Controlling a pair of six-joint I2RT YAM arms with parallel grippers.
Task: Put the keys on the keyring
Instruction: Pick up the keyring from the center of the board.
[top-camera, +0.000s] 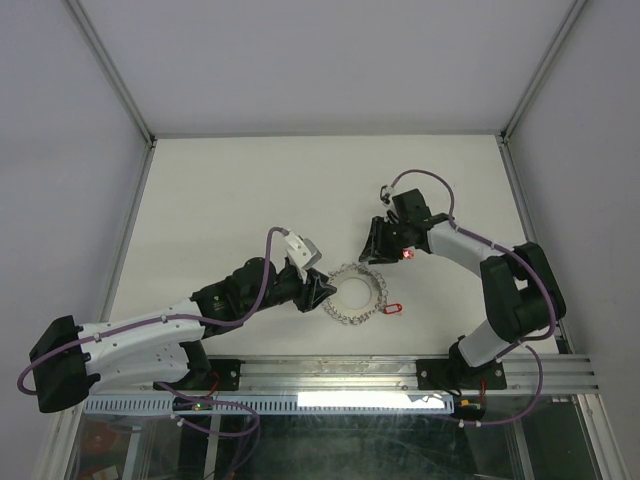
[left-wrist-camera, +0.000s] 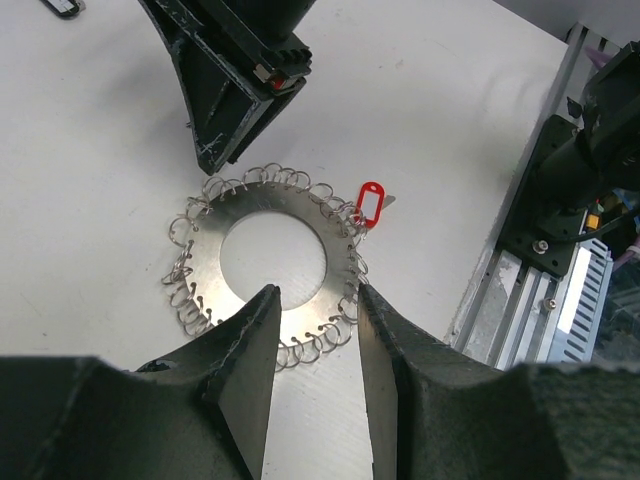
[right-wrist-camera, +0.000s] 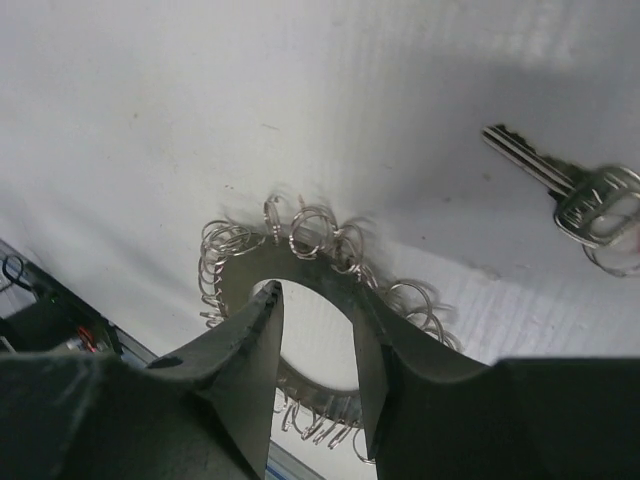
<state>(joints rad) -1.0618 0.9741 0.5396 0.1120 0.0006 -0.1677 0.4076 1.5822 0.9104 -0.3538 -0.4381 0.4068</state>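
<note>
Overhead, over the white tabletop (top-camera: 250, 190), the left fingers (left-wrist-camera: 250, 350) stand partly apart above the left rim of the keyring (left-wrist-camera: 300, 215). A stretch of its wire-looped edge shows in the gap between them, and nothing is pinched there. The flat grey ring lies mid-tabletop between the two arms, its wide central hole uncovered. Across it, the right fingers (left-wrist-camera: 232, 100) hang over the far rim, also parted and empty; their own wrist view looks down through the gap onto the ring's hole, though whether they touch the metal cannot be told. A red-tagged key (left-wrist-camera: 371, 203) lies just beside the loops on the ring's right side as seen from above; whether it is threaded on cannot be told. Farther right, in the right wrist view, a silver key (right-wrist-camera: 575, 195) on a small wire loop rests on the tabletop, apart from the keyring.
</note>
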